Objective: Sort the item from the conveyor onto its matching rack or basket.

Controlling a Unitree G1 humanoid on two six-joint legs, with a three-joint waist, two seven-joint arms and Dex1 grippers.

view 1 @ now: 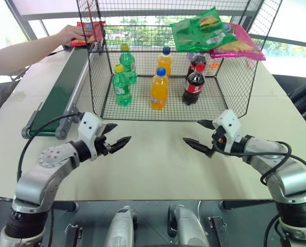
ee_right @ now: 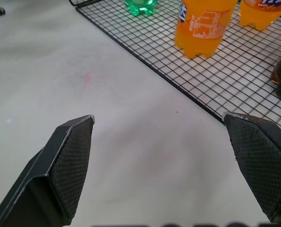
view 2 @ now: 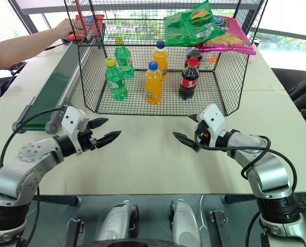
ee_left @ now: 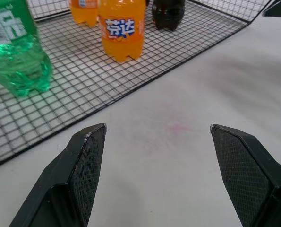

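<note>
The red snack bag [view 1: 90, 32] lies at the far end of the dark green conveyor [view 1: 60, 95], with a person's hand [view 1: 70, 34] on it; the cage's left mesh partly screens it. The cage's top wire shelf [view 1: 142, 6] carries a green bag [view 1: 203, 30] and a pink bag [view 1: 241, 45]. My left gripper [view 1: 121, 133] hovers open over the white table, right of the conveyor's near end, with nothing between its fingers [ee_left: 86, 161]. My right gripper [view 1: 192, 131] faces it, open and empty, in front of the cage.
On the cage's lower floor grid [view 1: 142, 105] stand two green bottles [view 1: 121, 85], two orange bottles [view 1: 159, 88] and two cola bottles [view 1: 195, 82]. The cage's front edge runs just beyond both grippers. A person's arm [view 1: 24, 51] reaches in from the far left.
</note>
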